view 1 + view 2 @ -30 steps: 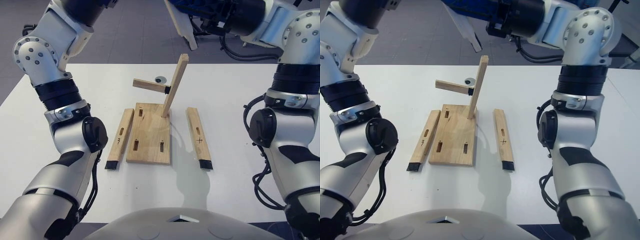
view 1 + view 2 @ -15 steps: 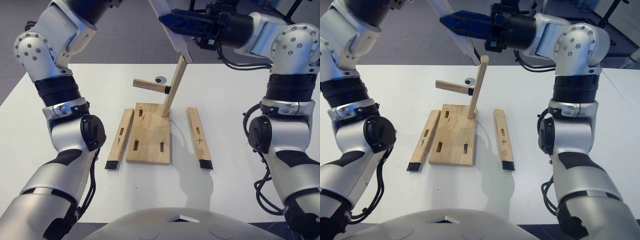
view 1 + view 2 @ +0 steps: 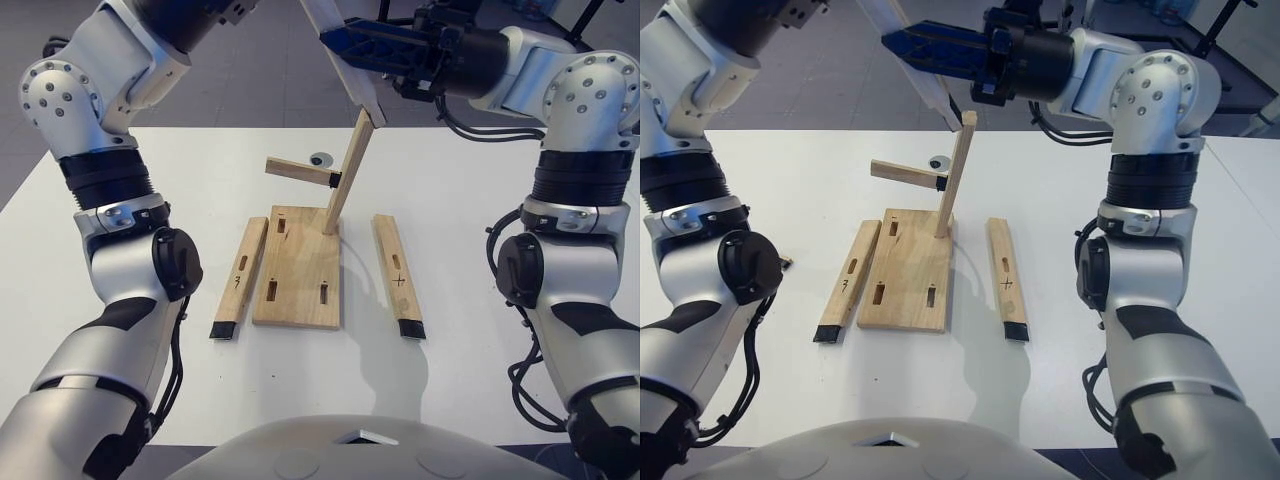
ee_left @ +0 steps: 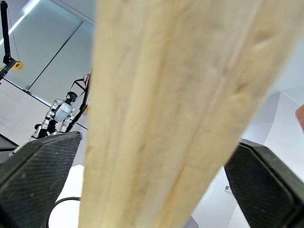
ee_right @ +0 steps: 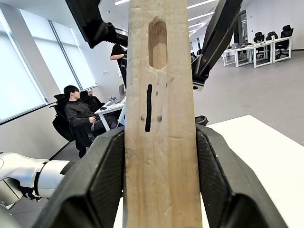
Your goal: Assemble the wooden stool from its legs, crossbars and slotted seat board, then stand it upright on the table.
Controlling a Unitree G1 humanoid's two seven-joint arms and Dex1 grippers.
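Early assembly. A tilted leg [image 3: 345,175] bearing a crossbar [image 3: 298,171] stands in a far slot of the board [image 3: 300,270]. A left leg [image 3: 240,275] and a right leg [image 3: 397,272] lie flat beside the board. The left gripper [image 4: 156,180] and right gripper [image 3: 902,42] both clench a fourth leg [image 3: 352,75] above the board's far edge. Apparently left to do: three legs, any further crossbars, uprighting.

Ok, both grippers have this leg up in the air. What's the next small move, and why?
Probably lower the held leg toward the seat board's open rear-left slot, lining its slot up with the crossbar's free end. The left gripper and right gripper clamp it above the standing leg, and that crossbar end is bare.
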